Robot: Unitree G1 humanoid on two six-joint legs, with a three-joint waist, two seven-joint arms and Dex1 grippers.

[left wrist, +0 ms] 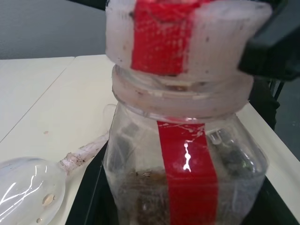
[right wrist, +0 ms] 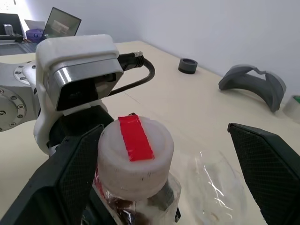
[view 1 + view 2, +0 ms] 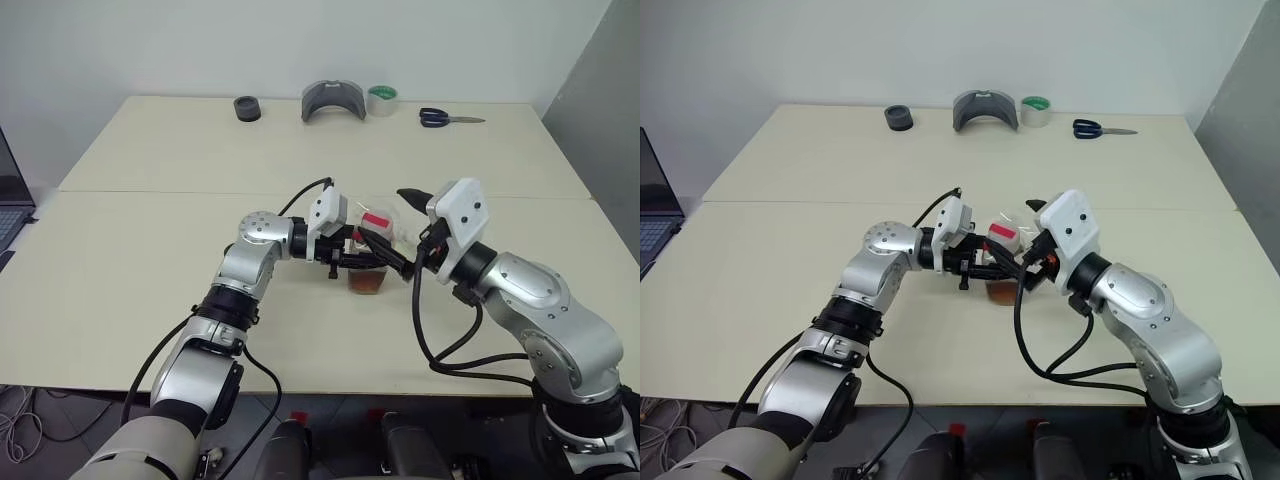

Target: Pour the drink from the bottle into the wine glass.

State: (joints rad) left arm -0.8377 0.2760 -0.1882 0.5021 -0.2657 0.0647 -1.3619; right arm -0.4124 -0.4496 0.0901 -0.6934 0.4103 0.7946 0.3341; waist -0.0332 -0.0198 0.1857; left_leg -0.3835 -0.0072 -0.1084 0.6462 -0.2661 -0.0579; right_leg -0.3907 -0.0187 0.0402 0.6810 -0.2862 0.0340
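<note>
Gripping the bottle (image 3: 372, 262) near the middle of the frame, the left end effector (image 3: 368, 262) was clamped shut on its squarish clear plastic body, holding it upright above the cream desk (image 3: 150, 260). The drink (image 3: 367, 283), reddish-brown and translucent, sat low in the bottle. A wide white cap (image 2: 135, 157) with a red strip across its top closed the bottle, and a red label strip ran down the body.

Just right of centre, the right end effector (image 2: 173, 164) stood wide, its two black, cross-hatched fingers (image 2: 271, 164) spread on either side of the cap, one beside its edge and the other well apart from it.

The wine glass (image 1: 28, 190), clear and thin-stemmed, lay on its side on the desk just beside the bottle, its rounded bowl at the lower left of the left wrist view.

Bare desk stretched left and right of the arms, with a seam running across it behind them. Along the far edge, at the upper centre, stood a dark round object (image 3: 247, 108), a grey curved shell (image 3: 333, 101), a roll of tape (image 3: 381, 99) and blue-handled scissors (image 3: 447, 118), all well apart from the bottle. A laptop (image 3: 12, 195) edged in at the left.
</note>
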